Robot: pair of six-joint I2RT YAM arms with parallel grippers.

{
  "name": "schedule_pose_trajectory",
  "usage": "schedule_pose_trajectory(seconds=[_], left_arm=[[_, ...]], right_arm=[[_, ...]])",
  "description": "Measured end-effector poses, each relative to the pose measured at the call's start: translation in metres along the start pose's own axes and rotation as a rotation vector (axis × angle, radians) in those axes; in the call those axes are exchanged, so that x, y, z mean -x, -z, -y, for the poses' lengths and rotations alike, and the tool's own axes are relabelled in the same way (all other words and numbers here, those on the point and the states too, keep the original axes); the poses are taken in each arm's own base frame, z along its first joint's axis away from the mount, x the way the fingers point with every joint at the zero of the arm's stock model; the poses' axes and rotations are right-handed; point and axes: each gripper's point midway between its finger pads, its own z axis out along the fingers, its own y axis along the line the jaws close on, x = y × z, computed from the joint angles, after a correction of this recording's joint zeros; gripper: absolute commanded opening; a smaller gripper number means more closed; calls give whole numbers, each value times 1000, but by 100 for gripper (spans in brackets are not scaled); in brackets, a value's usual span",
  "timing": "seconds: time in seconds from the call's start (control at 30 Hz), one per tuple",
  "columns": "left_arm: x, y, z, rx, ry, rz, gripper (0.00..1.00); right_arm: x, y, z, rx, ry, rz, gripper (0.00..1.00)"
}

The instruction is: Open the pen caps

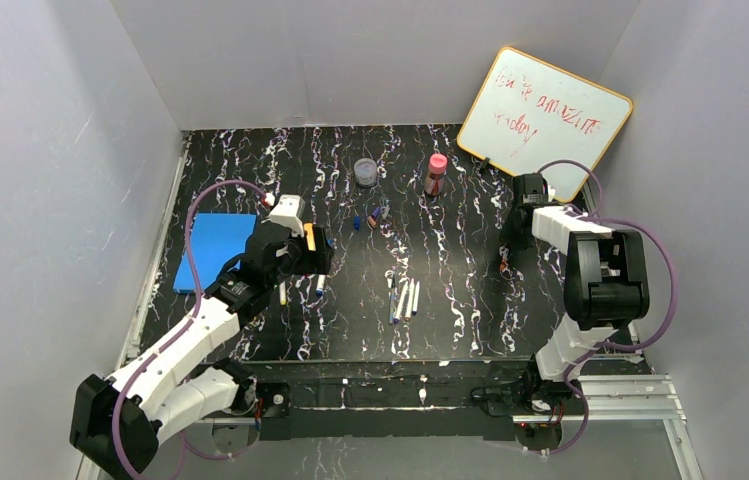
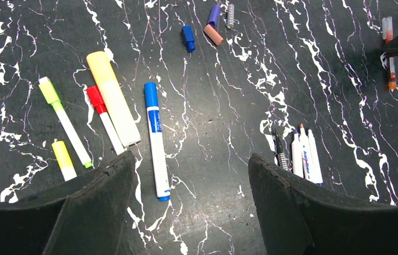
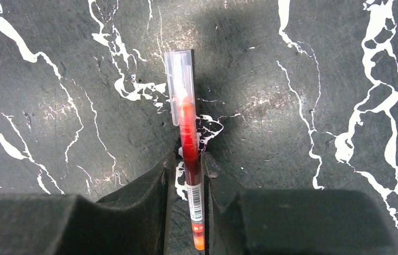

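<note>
My left gripper [image 1: 302,252] hangs open and empty over the left group of capped pens. In the left wrist view [image 2: 190,159] these are a blue-capped marker [image 2: 155,138], a yellow highlighter [image 2: 114,98], a red-capped marker [image 2: 103,117], a green-capped marker [image 2: 64,119] and a short yellow-capped one [image 2: 62,158]. Loose caps, blue [image 2: 188,38], purple [image 2: 213,15] and salmon [image 2: 213,34], lie further out. Several uncapped white pens [image 2: 304,154] lie at mid-table [image 1: 402,298]. My right gripper [image 3: 192,159] is closing on the barrel of a thin red pen [image 3: 187,133] with a clear cap [image 3: 178,79], low at the table [image 1: 506,260].
A whiteboard [image 1: 545,105] leans at the back right. A pink-capped bottle [image 1: 436,172] and a round clear jar [image 1: 366,172] stand at the back. A blue pad [image 1: 215,250] lies at the left edge. White walls enclose the table.
</note>
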Motion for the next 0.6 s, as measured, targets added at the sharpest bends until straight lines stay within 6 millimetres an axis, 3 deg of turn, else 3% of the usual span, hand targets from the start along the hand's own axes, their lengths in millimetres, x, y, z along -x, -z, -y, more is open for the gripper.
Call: schedule_pose_trajectory(seconds=[0.13,0.43,0.5,0.6], left_arm=[[0,0,0,0,0,0,74],[1,1,0,-1,0,5,73],[1,1,0,1,0,6,73],[2,1,-1,7,0,9,73]], right_arm=[[2,-2,0,-10,9,-12,1],[-5,7,-10,21,19,-33,1],[-10,20,-18,47,35,-35,1],[-9,60,-44,148,64,25,1]])
